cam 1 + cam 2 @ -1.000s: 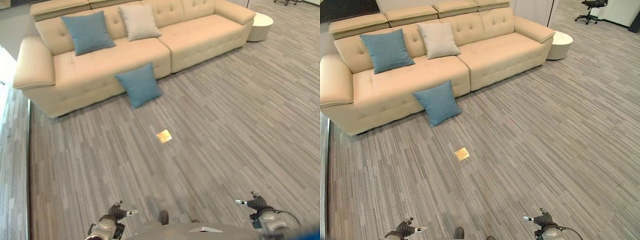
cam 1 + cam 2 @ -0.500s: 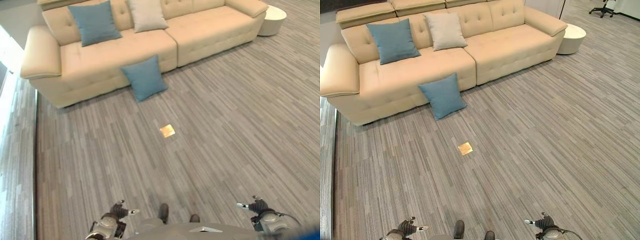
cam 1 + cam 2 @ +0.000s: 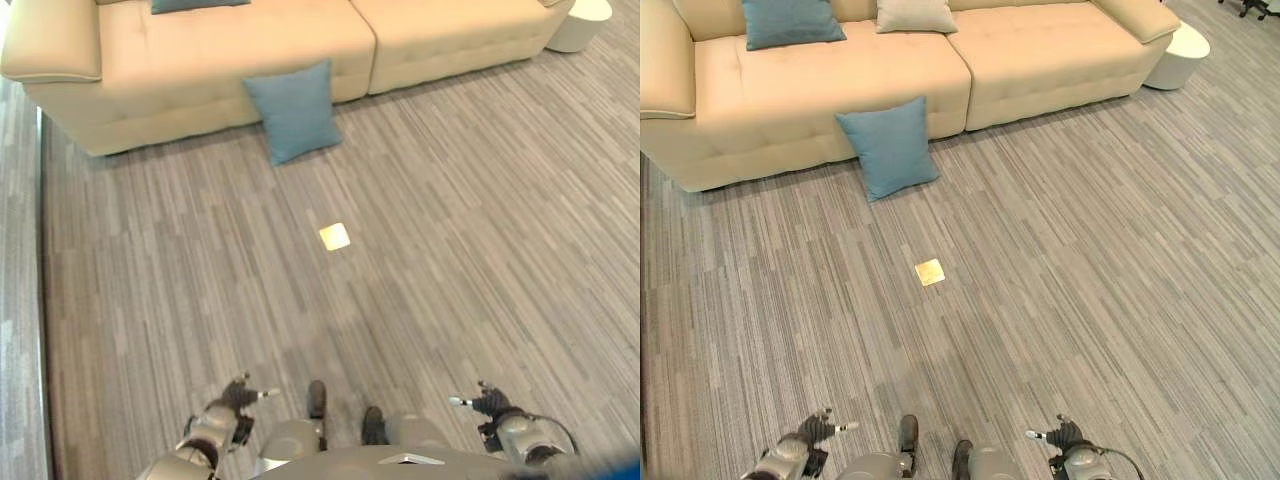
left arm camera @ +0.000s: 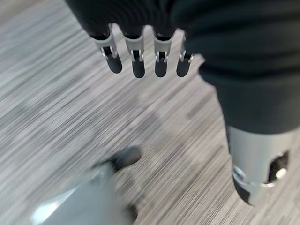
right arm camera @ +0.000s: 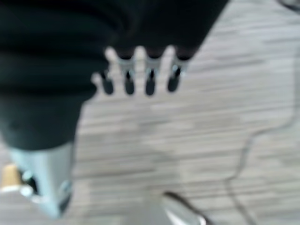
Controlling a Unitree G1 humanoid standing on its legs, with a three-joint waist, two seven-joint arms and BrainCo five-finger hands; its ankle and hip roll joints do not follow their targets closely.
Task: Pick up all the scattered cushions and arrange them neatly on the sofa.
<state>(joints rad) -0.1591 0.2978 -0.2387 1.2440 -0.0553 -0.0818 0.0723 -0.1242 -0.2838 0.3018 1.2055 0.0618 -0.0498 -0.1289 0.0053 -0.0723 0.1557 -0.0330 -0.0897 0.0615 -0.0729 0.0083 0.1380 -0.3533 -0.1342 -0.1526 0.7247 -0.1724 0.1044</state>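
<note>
Sofa (image 3: 840, 90) in cream upholstery runs along the far side of the grey striped floor (image 3: 1090, 260). On its left seat, against the backrest, rests 1 blue cushion on the sofa (image 3: 790, 20), and just to the right of it sits a beige cushion (image 3: 915, 14), both cut off at the top edge. A 2nd blue cushion on the floor (image 3: 889, 147) stands tilted, leaning against the front of the left seat with its lower corner on the floor. Nearer the robot, a small brass floor plate (image 3: 930, 272) lies flush in the boards. Past the sofa's right arm stands a round white side table (image 3: 1176, 56). The left hand (image 3: 238, 395) hangs low and well apart from the cushions, fingers (image 4: 133, 56) straight and holding nothing. The right hand (image 3: 487, 402) hangs likewise, its fingers (image 5: 149, 77) extended and empty.
</note>
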